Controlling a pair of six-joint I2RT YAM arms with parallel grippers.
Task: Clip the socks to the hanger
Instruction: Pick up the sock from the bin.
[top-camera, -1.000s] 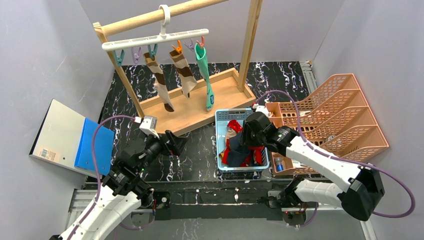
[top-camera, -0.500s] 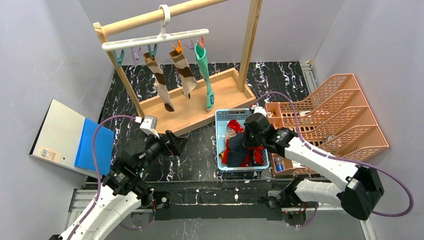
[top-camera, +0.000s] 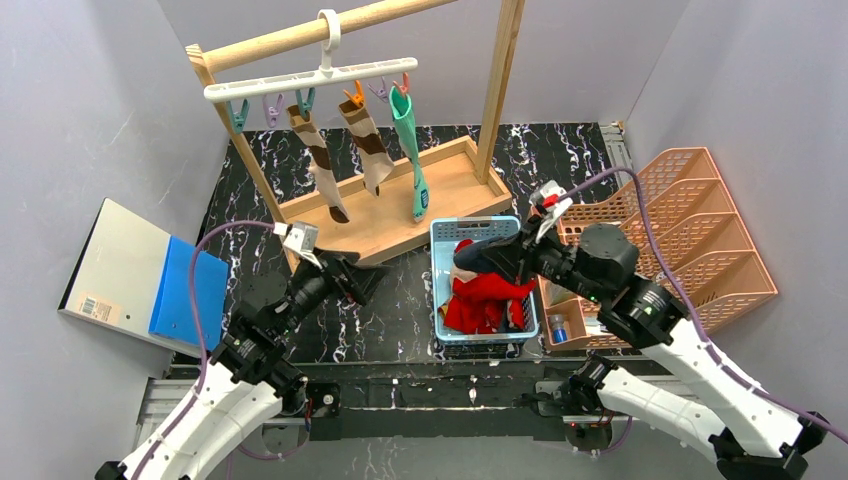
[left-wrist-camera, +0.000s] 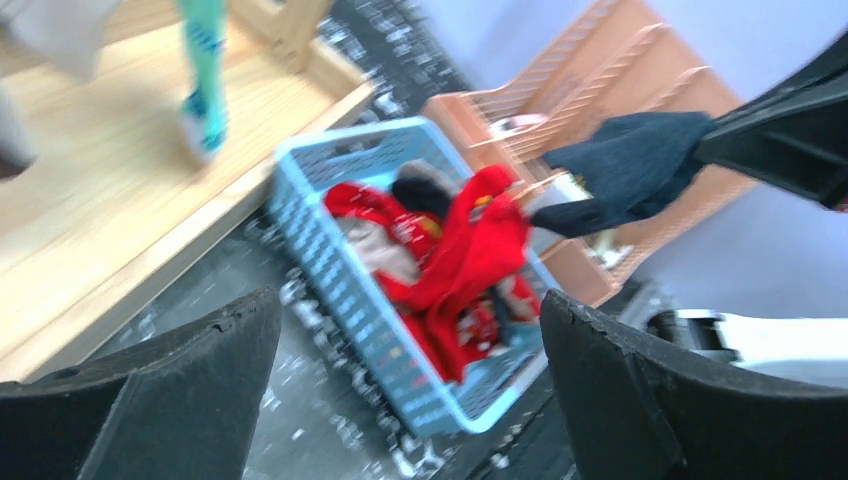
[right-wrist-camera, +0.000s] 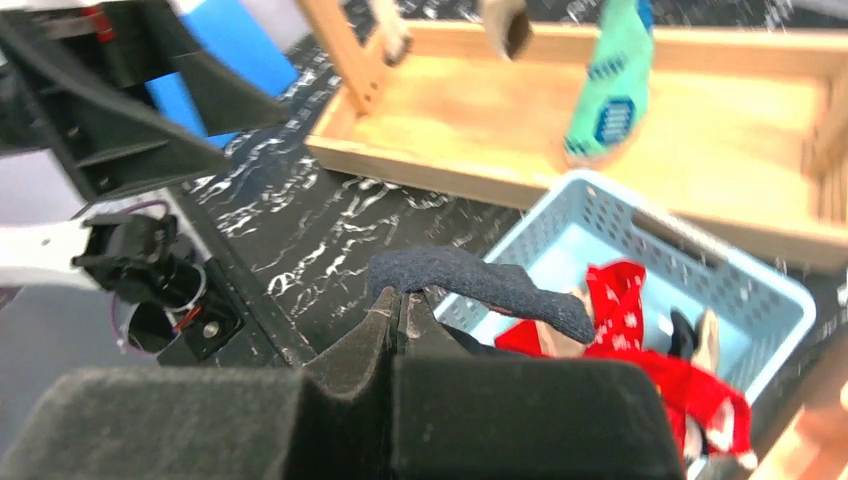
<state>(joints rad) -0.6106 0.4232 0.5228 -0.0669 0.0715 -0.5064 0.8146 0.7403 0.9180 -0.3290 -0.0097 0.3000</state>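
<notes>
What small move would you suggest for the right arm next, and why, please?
Probably carry the navy sock toward the hanger, where a purple clip hangs empty. The right gripper is shut on the sock over the blue basket, and the open left gripper sits nearby, free to help.

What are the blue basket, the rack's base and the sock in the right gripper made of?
Basket: moulded plastic by the look, light blue, with a regular grid of holes in its walls.
Rack base: pale wood, matte, faint grain showing; probably bare or lightly sealed.
Sock, pinched in the right gripper: dark navy knit fabric, with a fuzzy matte surface, drooping limply.
</notes>
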